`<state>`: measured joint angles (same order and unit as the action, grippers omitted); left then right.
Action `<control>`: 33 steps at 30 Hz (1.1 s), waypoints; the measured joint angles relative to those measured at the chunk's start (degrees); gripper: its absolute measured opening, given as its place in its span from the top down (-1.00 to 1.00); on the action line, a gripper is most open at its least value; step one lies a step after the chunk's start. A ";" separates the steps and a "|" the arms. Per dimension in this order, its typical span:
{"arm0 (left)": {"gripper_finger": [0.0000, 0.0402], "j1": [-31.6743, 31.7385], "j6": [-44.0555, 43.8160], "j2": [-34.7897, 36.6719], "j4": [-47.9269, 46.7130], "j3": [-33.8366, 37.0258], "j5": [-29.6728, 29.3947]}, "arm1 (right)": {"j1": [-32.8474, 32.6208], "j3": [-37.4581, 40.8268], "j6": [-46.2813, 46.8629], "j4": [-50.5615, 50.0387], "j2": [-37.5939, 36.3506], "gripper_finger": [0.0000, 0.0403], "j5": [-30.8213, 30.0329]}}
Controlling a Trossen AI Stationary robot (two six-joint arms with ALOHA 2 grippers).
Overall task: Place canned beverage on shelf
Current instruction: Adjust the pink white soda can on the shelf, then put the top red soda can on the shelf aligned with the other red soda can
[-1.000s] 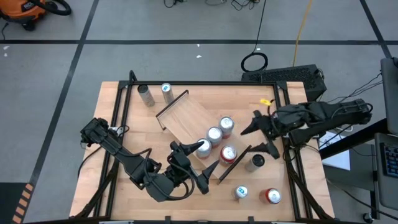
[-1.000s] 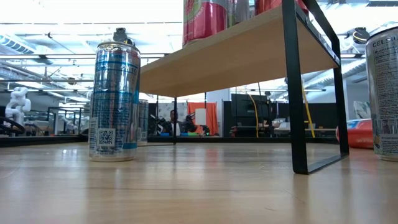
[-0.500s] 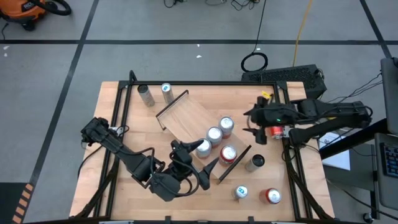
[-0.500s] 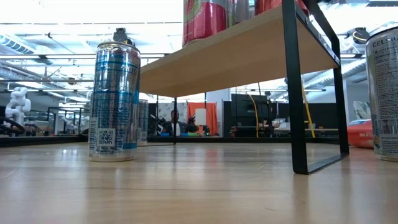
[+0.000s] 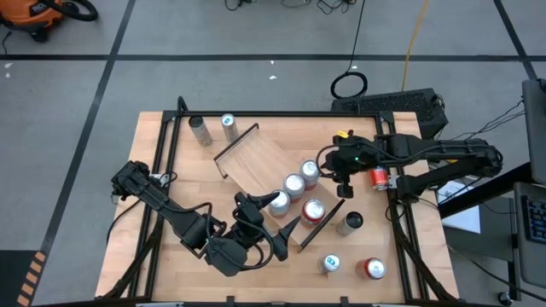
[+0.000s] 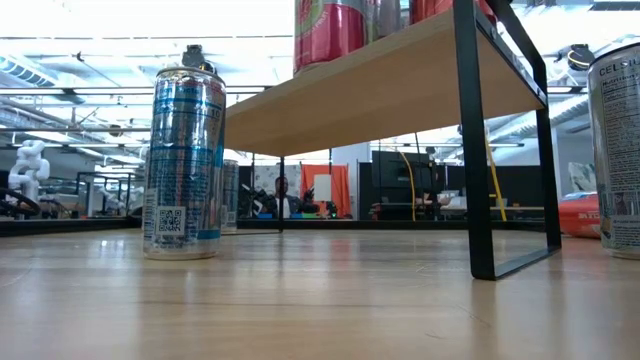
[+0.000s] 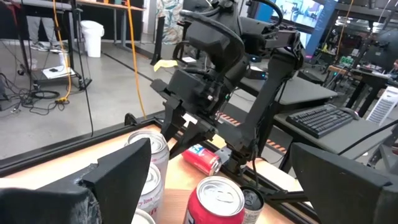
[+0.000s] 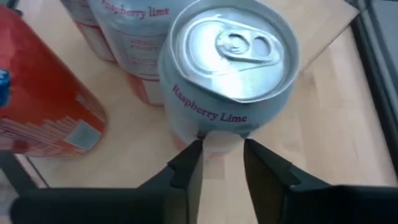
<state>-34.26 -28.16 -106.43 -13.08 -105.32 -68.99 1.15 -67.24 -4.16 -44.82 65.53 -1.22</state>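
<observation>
Cans (image 5: 294,184) stand grouped on the shelf (image 5: 256,162); my right tool (image 5: 339,182), fingers narrowed on nothing, hovers beside one; left tool (image 5: 271,220) gapes wide, waiting near the shelf's front.

The high view looks straight down on the whole wooden surface (image 5: 171,170) and both arms. The low view sits at surface height, looking level under the shelf (image 6: 390,85) into the room. The left wrist view faces across the cans toward the right arm. The right wrist view looks down, very close, on a raspberry lime can (image 8: 227,68), also visible from above.
</observation>
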 joint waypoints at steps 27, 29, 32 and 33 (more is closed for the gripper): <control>-0.92 2.52 -10.10 2.48 -10.34 0.00 5.75 | 6.43 -1.18 45.66 -38.54 -2.93 0.75 -9.15; -0.92 4.19 -12.28 3.51 -14.30 0.00 10.17 | 8.95 0.03 47.23 -41.37 -2.93 0.72 -9.10; -0.92 7.14 -13.51 4.97 -18.75 0.02 16.72 | 12.99 2.75 48.34 -41.57 -2.96 0.62 -7.56; -0.92 8.16 -13.30 5.42 -19.51 0.01 18.91 | 14.21 3.90 47.95 -40.98 -3.12 0.58 -6.49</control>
<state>-26.10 -41.47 -101.01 -32.59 -105.31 -50.08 15.36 -63.34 43.79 -85.80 62.41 -7.71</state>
